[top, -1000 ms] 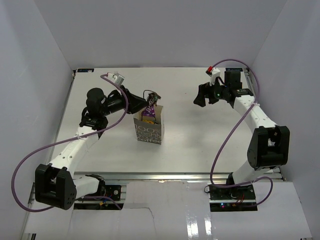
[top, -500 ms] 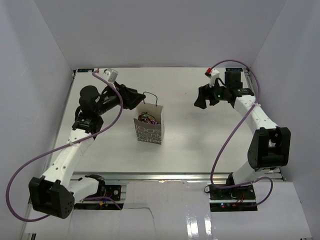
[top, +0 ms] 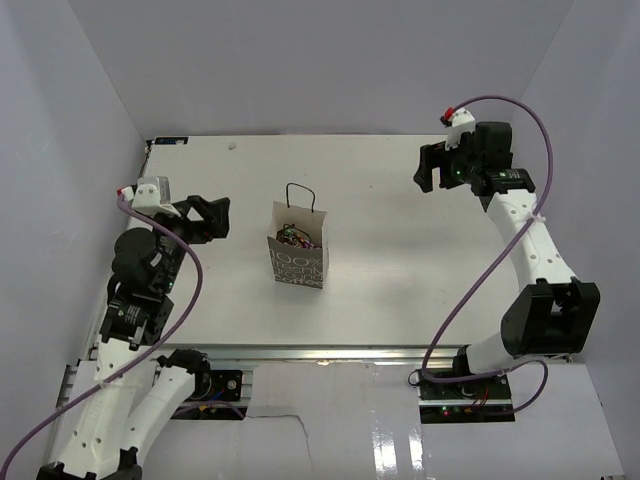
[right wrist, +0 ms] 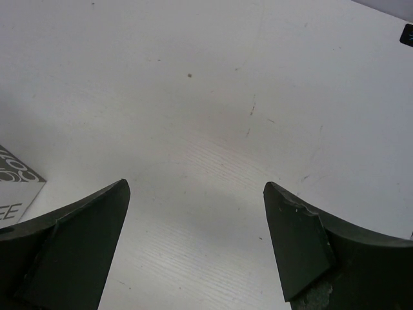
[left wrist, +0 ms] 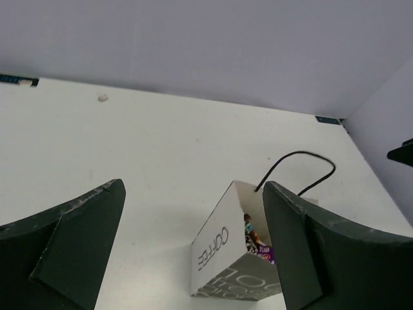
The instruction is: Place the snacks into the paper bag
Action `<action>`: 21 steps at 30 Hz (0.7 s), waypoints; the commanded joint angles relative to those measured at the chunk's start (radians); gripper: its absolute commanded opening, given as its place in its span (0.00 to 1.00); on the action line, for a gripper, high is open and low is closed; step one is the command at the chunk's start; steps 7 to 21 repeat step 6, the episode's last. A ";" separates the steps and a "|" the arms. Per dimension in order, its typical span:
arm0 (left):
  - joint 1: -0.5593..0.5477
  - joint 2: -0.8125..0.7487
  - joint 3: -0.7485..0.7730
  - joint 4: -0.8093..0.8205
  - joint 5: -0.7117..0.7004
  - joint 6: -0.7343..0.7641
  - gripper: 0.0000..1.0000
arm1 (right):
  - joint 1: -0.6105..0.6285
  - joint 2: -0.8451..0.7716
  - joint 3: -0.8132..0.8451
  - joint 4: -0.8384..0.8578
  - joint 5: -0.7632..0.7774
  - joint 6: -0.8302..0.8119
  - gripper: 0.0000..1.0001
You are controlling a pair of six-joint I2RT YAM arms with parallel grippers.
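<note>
Nearest me, a metal rail (top: 330, 352) runs along the table's front edge w/ both arm bases by it. L gripper (top: 207, 217) hangs over the table's left side, fingers spread wide w/ nothing btwn them, well apart from the paper bag (top: 298, 262). Bag stands upright a bit left of centre, top open, thin black handles (top: 300, 192) sticking up. Snacks (top: 296, 236) are inside it: shiny wrappers, purple and some red showing at the mouth, can't count them. "COFFEE" in dark caps runs up one narrow side in the L wrist view. The front has bigger grey lettering, prob. "100%" up top and "coffee" at the bottom, w/ the middle lines too small to read. R gripper (top: 432, 166) is further back on the right, also spread open and empty, well apart from the bag. Table (top: 400, 280) is plain matte white w/ faint scuffs and a small speck (top: 232, 147) near the back edge. Pale grey-lilac walls (top: 330, 70) close in left, right and behind.
</note>
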 commanded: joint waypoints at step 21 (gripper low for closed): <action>-0.002 -0.067 -0.083 -0.068 -0.109 -0.060 0.98 | -0.059 -0.063 0.049 0.015 -0.014 0.055 0.90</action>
